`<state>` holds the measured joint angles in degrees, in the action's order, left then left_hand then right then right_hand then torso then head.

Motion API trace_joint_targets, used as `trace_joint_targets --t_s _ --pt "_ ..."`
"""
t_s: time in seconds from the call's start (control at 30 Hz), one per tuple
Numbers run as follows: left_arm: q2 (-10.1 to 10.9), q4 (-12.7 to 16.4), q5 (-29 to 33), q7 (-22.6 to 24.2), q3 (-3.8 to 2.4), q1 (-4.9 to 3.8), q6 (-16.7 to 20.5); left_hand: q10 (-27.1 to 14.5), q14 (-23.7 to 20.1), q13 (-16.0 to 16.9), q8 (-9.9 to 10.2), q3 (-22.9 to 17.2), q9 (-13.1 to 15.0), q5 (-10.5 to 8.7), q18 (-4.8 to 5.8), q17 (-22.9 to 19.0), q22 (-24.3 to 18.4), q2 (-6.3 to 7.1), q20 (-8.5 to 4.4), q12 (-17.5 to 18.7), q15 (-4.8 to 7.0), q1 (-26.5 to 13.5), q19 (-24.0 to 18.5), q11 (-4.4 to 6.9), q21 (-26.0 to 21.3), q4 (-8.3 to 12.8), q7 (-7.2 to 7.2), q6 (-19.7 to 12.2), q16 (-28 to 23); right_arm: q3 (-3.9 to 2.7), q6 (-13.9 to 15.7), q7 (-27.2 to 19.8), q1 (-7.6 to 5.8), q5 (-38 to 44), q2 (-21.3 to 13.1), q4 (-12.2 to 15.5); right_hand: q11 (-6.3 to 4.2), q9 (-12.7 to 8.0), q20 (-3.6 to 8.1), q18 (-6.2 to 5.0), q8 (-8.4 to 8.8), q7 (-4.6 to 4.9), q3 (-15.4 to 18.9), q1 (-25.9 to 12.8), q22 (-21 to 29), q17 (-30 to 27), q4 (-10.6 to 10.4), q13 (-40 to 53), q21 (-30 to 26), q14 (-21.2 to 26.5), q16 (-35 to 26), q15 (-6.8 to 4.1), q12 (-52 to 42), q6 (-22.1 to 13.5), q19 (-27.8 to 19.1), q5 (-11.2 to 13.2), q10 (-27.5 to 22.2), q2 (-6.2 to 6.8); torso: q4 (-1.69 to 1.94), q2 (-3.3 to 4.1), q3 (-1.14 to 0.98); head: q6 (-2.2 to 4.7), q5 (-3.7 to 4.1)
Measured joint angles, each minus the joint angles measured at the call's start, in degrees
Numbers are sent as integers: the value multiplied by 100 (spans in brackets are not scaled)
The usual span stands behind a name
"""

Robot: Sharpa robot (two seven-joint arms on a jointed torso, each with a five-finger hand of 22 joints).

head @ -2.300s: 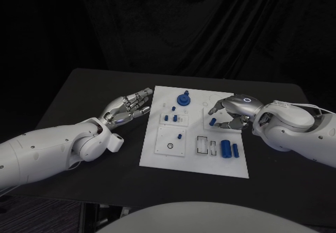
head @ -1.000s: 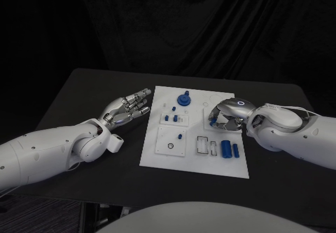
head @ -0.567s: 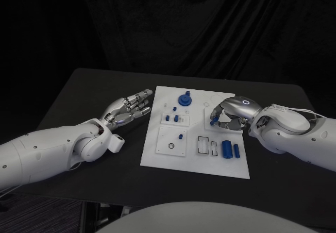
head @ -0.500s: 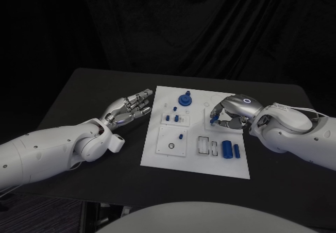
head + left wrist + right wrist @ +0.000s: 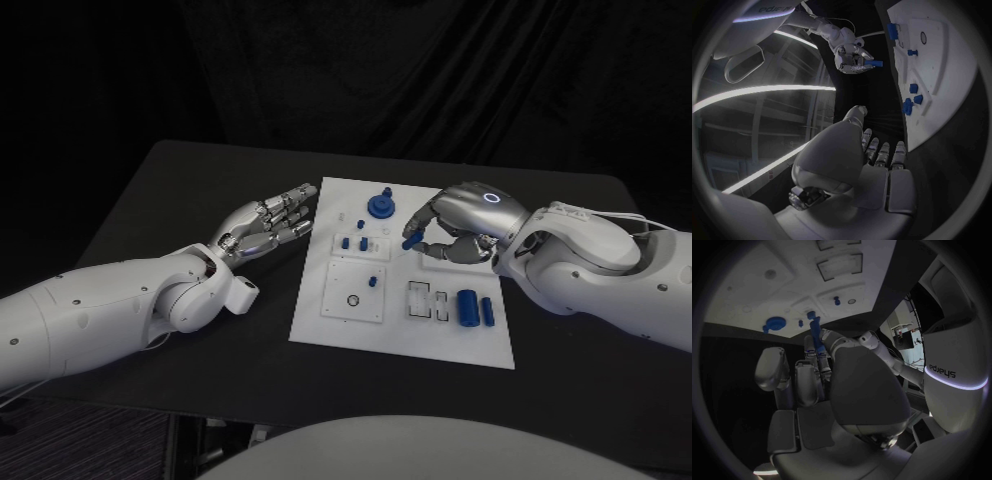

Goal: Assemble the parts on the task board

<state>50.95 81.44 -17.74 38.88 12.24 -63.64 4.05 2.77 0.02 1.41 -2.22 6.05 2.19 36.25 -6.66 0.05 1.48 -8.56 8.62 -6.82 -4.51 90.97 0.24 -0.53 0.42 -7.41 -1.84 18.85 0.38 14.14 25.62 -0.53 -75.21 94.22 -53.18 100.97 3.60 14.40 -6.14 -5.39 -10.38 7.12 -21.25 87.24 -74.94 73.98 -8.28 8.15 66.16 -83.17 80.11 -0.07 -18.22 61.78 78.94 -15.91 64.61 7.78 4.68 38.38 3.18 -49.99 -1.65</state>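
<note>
Blue peg (image 5: 414, 240) now between lifted fingers (image 5: 433, 228)

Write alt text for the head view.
The right hand holds a small blue part just above the white task board, where more blue parts lie. The left hand is held open above the black table beside the board.

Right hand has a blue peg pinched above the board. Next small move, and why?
Probably lower it toward the task board: the right hand holds the blue peg clear of the surface, not seated. Which hole it fits, I cannot tell. The left hand is held open beside the board.
</note>
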Motion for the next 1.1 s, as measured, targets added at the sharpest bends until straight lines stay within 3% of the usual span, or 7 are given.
trace_joint_targets --t_s 0.1,0.2,0.43,0.73,1.1 --pt "7 -1 0 0 0 4 -9 0 0 0 0 0 0 0 -93 0 0 0 0 0 0 0 0 0 0 0 0 0 0 4 -26 -34 145 55 179 4 9 0 27 -1 2 0 17 0 0 62 17 -4 159 -33 95 -33 34 0 86 3 12 0 1 2 1 0 -10" --pt "13 -5 0 0 0 5 -18 12 0 0 0 0 0 0 -93 1 0 0 0 0 0 0 0 -12 0 0 0 0 0 8 -60 -67 283 161 433 -101 7 38 62 98 3 0 5 0 1 97 41 -4 461 -52 267 -51 53 -1 227 3 32 0 3 3 3 0 -20" --pt "3 -23 0 0 0 34 -40 20 0 1 0 0 0 0 -92 2 -1 0 0 0 0 0 0 -20 0 0 0 0 0 7 -180 -113 511 520 939 -393 -1 56 62 97 36 1 -2 -1 1 96 48 14 477 -52 267 -51 98 -2 226 4 41 0 11 10 3 0 -23" --pt "-45 -60 0 0 0 65 -77 7 0 1 0 0 -5 -59 -91 3 2 1 40 0 -42 0 0 -33 0 0 -21 -21 0 5 -325 -121 568 870 1205 -547 -2 69 61 96 69 20 -2 -1 1 96 48 15 477 -52 267 -51 132 -61 226 4 41 1 11 7 -2 0 -22" --pt "-61 -80 0 0 0 120 -121 -1 0 1 0 -16 -5 -60 -91 4 5 -22 40 0 -41 23 0 -40 0 16 -21 -21 0 4 -495 -123 574 1050 1320 -605 -2 57 61 95 74 20 -3 -1 2 95 80 14 477 -52 267 -51 153 -61 226 5 42 1 11 10 6 0 -29"
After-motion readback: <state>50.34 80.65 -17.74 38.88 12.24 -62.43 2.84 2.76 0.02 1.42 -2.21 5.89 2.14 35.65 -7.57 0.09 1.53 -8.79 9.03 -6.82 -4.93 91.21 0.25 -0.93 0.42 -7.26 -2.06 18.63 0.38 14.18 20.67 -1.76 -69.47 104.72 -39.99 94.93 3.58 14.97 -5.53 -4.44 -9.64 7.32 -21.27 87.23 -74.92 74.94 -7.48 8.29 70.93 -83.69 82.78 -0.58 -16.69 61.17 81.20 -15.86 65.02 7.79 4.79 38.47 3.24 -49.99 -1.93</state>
